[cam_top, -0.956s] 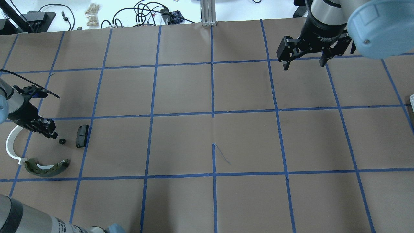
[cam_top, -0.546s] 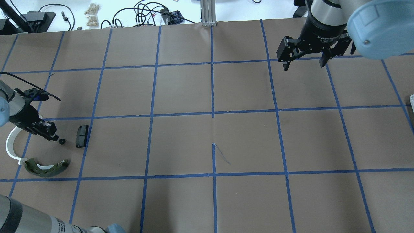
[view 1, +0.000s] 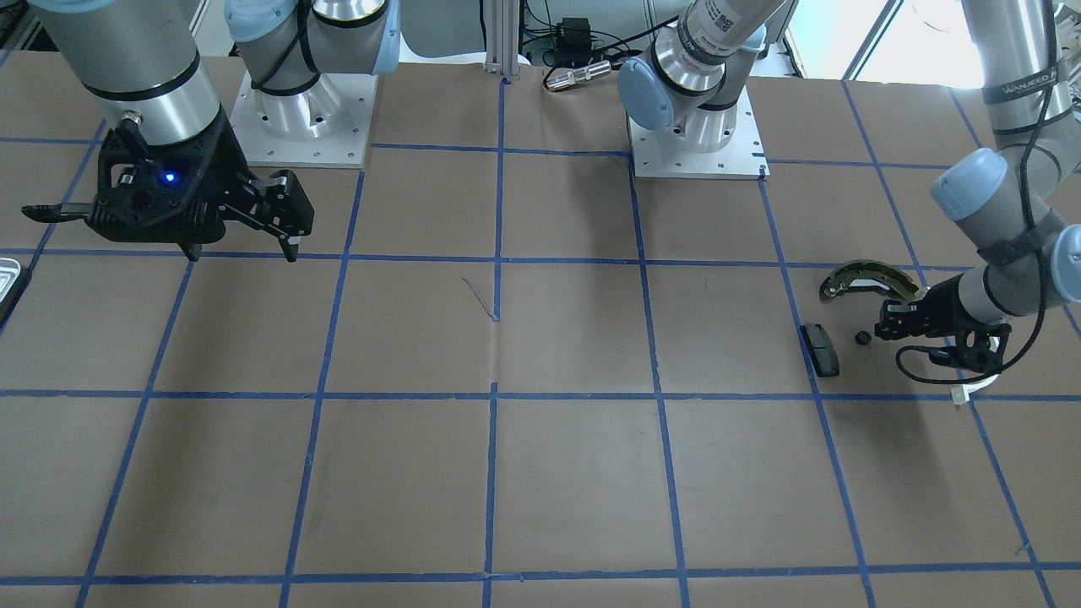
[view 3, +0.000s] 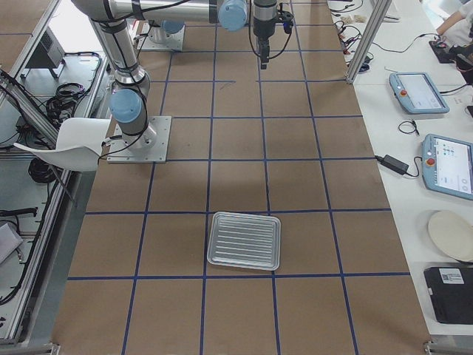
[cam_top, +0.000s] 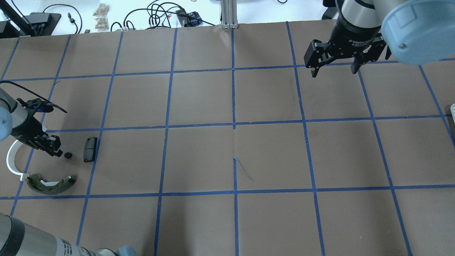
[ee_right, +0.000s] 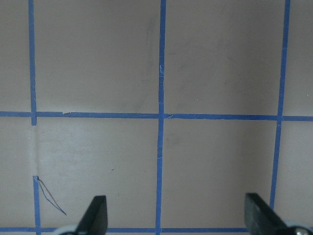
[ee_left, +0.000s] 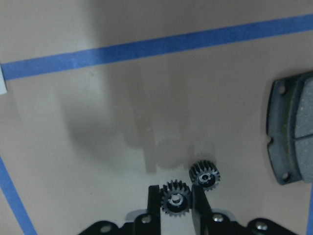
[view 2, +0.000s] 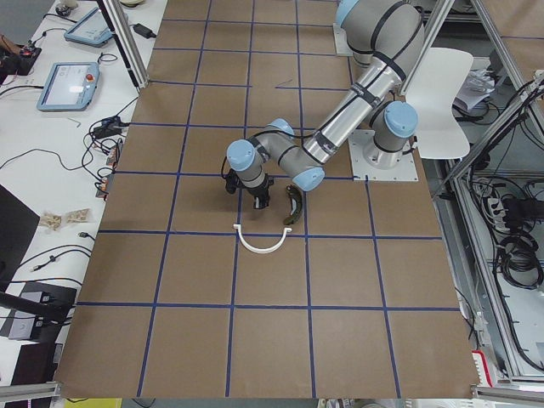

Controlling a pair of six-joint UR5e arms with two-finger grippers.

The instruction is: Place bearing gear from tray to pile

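My left gripper (ee_left: 174,192) is shut on a small black bearing gear (ee_left: 175,201), held low over the table among the pile. A second black gear (ee_left: 204,176) lies on the paper just ahead of the fingers; it also shows in the overhead view (cam_top: 68,155). The pile holds the black pad (cam_top: 90,149), the brake shoe (cam_top: 49,183) and the white arc (cam_top: 11,161). The silvery tray (view 3: 244,240) sits far off at the robot's right end. My right gripper (cam_top: 334,70) is open and empty, high over the far right of the table.
Brown paper with a blue tape grid covers the table (cam_top: 234,156). Only the tray's edge (cam_top: 453,108) shows at the overhead view's right border. Cables and small items lie beyond the far edge (cam_top: 160,14).
My left gripper has shifted slightly back toward the robot, beside the gear on the table. The right arm has not moved.
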